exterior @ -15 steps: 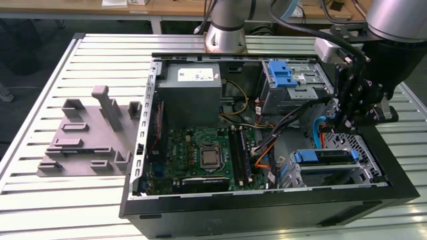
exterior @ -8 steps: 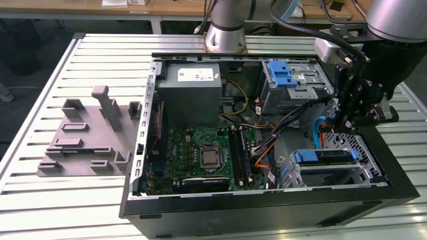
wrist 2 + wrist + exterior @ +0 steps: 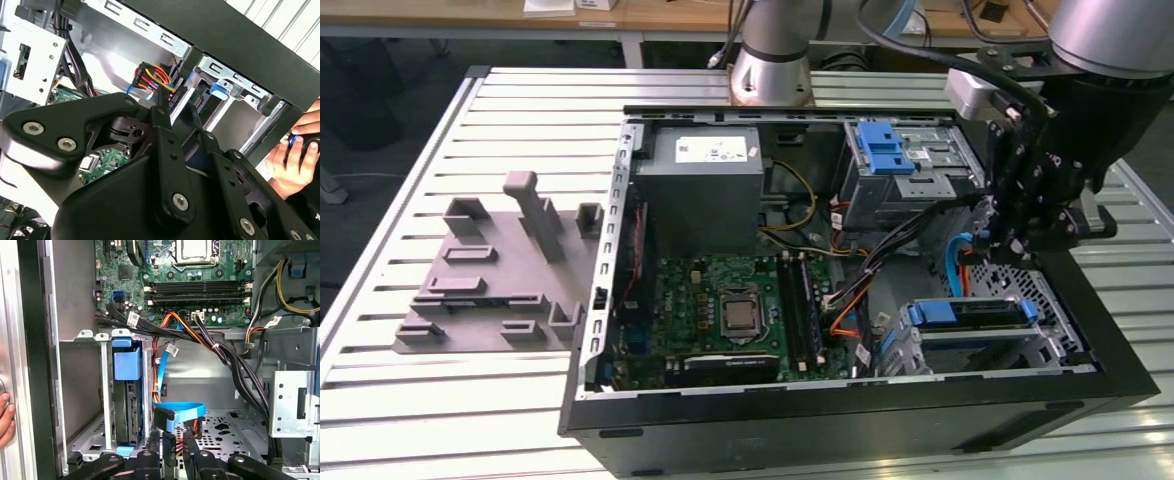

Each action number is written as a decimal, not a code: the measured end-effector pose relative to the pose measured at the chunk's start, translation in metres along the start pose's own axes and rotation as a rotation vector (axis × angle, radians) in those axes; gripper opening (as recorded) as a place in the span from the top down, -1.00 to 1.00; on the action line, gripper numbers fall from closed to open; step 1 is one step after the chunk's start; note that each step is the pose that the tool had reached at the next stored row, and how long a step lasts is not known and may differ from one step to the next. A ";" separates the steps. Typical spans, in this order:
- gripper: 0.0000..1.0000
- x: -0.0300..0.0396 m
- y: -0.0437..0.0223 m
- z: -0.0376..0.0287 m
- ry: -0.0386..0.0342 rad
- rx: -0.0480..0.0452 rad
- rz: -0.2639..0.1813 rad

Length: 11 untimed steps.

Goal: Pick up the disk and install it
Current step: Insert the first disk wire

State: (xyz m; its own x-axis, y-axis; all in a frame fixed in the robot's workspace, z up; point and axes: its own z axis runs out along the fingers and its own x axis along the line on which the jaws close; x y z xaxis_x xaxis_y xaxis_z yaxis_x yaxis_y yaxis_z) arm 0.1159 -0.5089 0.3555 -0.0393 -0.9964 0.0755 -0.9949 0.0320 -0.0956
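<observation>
One arm is at work over an open computer case on the slatted metal table, and its gripper hangs down inside the case along the edge on the exterior view's right. The disk already sits in the metal drive cage at the case's near corner on that side; in the first wrist view the disk stands on edge in the cage, its blue carrier tab uppermost. The gripper is just beside it, at a blue flat cable and its black plug. Whether the gripper is clenched or released I cannot tell. A person's hand rests on a black device beyond the case's outer wall.
</observation>
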 end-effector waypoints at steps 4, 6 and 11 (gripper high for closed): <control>0.36 -0.0009 0.0002 0.0012 0.0152 0.0006 -0.001; 0.36 -0.0013 0.0003 0.0021 0.0209 0.0008 -0.002; 0.51 -0.0025 0.0004 0.0030 0.0299 0.0012 -0.003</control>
State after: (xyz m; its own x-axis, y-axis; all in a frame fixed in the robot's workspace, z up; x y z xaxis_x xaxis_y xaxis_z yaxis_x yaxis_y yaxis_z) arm 0.1159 -0.5066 0.3523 -0.0393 -0.9937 0.1053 -0.9949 0.0291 -0.0965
